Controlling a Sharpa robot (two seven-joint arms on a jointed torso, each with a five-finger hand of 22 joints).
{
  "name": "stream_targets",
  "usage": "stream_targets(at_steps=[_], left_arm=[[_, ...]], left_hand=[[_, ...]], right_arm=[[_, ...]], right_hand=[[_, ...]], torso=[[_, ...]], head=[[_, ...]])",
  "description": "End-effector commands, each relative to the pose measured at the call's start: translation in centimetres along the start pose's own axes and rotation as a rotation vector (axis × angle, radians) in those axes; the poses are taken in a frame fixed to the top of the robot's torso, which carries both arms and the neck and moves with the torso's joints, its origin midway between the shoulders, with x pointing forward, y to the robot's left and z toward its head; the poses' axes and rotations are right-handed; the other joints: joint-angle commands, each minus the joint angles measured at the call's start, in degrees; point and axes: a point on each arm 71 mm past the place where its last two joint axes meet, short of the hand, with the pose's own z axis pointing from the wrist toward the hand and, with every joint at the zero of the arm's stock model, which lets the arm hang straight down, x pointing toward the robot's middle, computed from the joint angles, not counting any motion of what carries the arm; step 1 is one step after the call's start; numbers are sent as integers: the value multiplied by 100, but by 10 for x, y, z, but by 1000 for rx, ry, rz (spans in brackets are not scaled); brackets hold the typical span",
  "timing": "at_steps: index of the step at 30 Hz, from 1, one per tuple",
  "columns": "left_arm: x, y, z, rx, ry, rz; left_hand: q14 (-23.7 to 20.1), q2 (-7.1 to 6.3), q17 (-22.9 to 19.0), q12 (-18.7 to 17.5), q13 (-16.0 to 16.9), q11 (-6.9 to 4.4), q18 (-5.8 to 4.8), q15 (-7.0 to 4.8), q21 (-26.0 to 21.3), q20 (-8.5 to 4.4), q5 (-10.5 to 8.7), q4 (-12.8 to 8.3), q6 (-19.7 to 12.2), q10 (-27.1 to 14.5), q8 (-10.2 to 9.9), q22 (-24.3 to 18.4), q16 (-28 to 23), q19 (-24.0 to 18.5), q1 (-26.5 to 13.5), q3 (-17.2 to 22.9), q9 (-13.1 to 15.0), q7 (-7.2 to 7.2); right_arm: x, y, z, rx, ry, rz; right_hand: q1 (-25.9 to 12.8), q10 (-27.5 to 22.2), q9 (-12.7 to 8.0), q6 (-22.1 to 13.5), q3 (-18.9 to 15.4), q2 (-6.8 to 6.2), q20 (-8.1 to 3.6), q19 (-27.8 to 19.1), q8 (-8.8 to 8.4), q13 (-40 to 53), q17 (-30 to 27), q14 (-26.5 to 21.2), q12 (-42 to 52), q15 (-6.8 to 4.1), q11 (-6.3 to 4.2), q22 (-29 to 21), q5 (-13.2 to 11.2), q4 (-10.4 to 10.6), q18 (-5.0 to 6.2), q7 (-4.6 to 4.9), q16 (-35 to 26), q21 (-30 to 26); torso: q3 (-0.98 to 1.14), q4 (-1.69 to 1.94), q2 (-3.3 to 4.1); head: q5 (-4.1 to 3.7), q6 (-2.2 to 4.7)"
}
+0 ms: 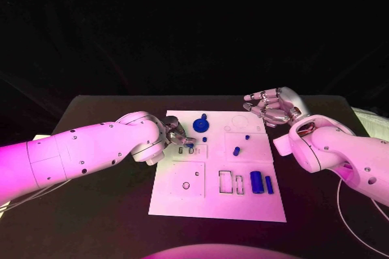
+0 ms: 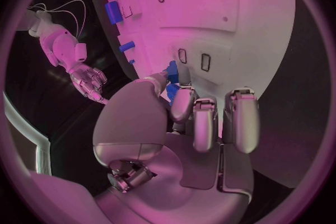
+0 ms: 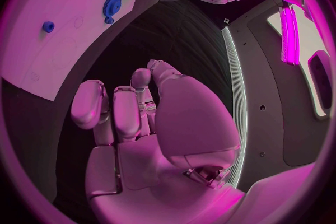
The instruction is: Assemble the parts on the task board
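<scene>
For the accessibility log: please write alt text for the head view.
The left hand pinches a small blue part over the white task board on a black table. The right hand hovers empty, fingers curled, off the board's far right corner. A blue gear and cylinder lie on the board.

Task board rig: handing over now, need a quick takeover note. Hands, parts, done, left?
Left hand: over the task board, pinching a small blue part by the two small slots.
Right hand: off the board's far right corner, fingers curled, holding nothing.
Blue gear lies at the far end; large cylinder and bar lie beside the rectangular slots.
Done: cannot tell.
Left: seat the held part, then the loose ones.
</scene>
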Motion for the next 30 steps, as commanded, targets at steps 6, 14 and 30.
stream_targets(at_steps=[6,14,30], left_arm=[[-2,-4,-5,103,-147,-54],[4,1,-7,88,-162,3],[19,8,-7,80,-191,58]], left_hand=[[604,-13,1506,28,18,5,-79,7,52,10,-62,-871,-30,13,27,1044,18,331,59,900,9,-24],[604,-19,1506,27,15,5,-78,6,49,9,-84,-875,-30,16,31,1042,18,330,55,908,9,-24],[604,-71,1506,57,39,2,-83,6,67,9,-137,-873,-14,40,52,1060,18,341,6,913,8,-31]], right_arm=[[0,0,-1,-8,13,0],[-1,-2,-1,-4,11,-1],[-2,-4,-2,3,12,-3]], right_hand=[[-52,-21,5,-23,32,-23,7,-24,3,-7,3,115,-5,32,11,-8,7,7,41,2,-30,-31],[-52,-21,5,-23,32,-23,7,-24,3,-7,3,115,-5,32,11,-8,7,7,41,2,-30,-31],[-52,-21,5,-23,32,-23,7,-24,3,-7,3,115,-5,32,11,-8,7,7,41,2,-30,-31]], torso=[[-5,-8,2],[-3,-7,2],[0,-15,6]], head=[[16,11],[17,-15],[37,-43]])
